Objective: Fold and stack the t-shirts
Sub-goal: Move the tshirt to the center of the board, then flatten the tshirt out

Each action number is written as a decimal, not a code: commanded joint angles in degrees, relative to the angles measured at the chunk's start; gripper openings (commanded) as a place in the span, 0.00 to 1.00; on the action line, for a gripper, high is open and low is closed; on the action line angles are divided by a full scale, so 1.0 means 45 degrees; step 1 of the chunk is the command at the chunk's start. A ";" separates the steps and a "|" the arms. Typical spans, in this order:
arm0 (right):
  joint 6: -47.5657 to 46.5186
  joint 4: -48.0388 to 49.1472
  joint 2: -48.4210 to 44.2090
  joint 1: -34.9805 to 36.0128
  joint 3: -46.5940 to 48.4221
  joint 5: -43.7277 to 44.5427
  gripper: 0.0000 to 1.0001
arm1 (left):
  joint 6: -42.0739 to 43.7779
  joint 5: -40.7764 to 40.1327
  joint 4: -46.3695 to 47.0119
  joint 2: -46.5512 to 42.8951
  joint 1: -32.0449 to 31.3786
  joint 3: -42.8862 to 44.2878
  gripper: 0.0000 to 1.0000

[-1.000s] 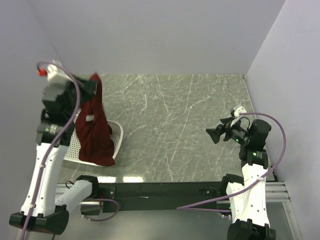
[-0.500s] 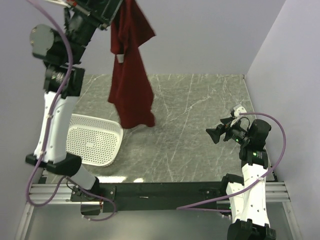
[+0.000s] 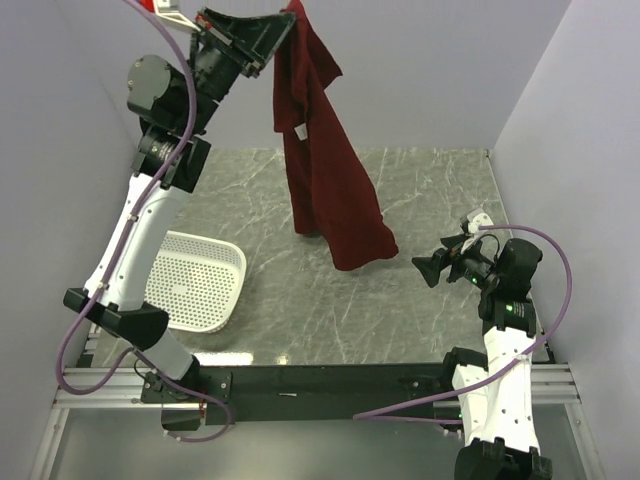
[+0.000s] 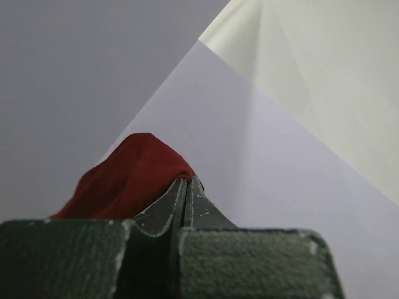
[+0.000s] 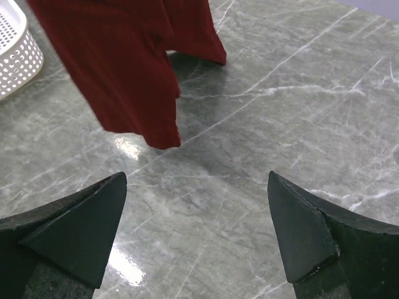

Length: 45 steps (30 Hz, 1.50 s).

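One soft maroon cotton t-shirt (image 3: 330, 180) hangs limp in long folds, high over the grey veined stone table (image 3: 430, 190) (small white neck label showing). Left gripper (image 4: 186, 187) pinches its top edge, jaws pressed together. Right gripper (image 5: 196, 205) is spread wide, empty-handed, low over the table. One white perforated plastic basket (image 3: 195, 285).

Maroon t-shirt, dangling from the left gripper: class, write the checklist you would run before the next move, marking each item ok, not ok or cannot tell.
1. The left gripper is shut on the maroon t-shirt: ok.
2. The right gripper is open and empty: ok.
3. The maroon t-shirt hangs apart from the white basket: ok.
4. The maroon t-shirt is spread flat for folding: not ok, it hangs bunched.
5. Its lower hem is off the table: cannot tell.
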 commanded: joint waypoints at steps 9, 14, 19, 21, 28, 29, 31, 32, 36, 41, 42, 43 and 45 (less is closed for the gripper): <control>-0.0190 0.0226 -0.0111 -0.0036 0.0399 0.0063 1.00 | 0.0723 0.0541 0.1264 -0.2404 -0.0653 -0.6348 0.01; -0.0190 0.0206 -0.0112 -0.0036 0.0379 0.0005 1.00 | 0.1561 0.0133 -0.0450 -0.2834 -0.0750 -0.9238 0.49; -0.0210 0.0187 -0.0112 -0.0036 0.0379 -0.0054 1.00 | 0.4412 -0.3516 -0.3948 -0.3652 -0.1141 -1.0219 0.82; -0.0210 0.0187 -0.0112 -0.0036 0.0379 -0.0131 1.00 | 0.5156 -0.5055 -0.4612 -0.4508 -0.1200 -1.0474 0.86; -0.0210 0.0167 -0.0111 -0.0036 0.0379 -0.0171 1.00 | 0.3016 -0.7733 -0.7419 -0.7518 -0.1200 -1.2717 0.99; -0.0210 0.0187 -0.0092 -0.0036 0.0360 -0.0171 1.00 | 0.1365 -0.8147 -0.7969 -0.7811 -0.1181 -1.3340 0.99; -0.0190 0.0187 -0.0073 -0.0036 0.0359 -0.0151 1.00 | -0.0517 -0.9433 -0.9315 -0.8438 -0.1161 -1.3735 0.99; -0.0171 0.0206 -0.0073 -0.0036 0.0359 -0.0171 1.00 | -0.1686 -0.9634 -1.0424 -0.8575 -0.1025 -1.3911 0.99; -0.0132 0.0226 0.0005 -0.0036 0.0340 -0.0268 1.00 | -0.3221 -0.9423 -1.2132 -0.8383 0.0066 -1.3581 0.99; -0.0171 0.0148 -0.0033 -0.0017 0.0360 -0.0171 1.00 | -0.3105 -0.6461 -1.1609 -0.7153 0.3346 -1.4282 0.95; -0.0171 0.0167 -0.0034 -0.0016 0.0340 -0.0152 1.00 | -0.3066 -0.6143 -1.1220 -0.6435 0.3718 -1.4438 0.93; -0.0171 0.0187 -0.0034 -0.0036 0.0340 -0.0132 1.00 | -0.3007 -0.5966 -1.1023 -0.6041 0.4244 -1.4594 0.92; -0.0171 0.0187 -0.0014 -0.0036 0.0321 -0.0151 1.00 | -0.3143 -0.5711 -1.0982 -0.4757 0.4599 -1.4499 0.90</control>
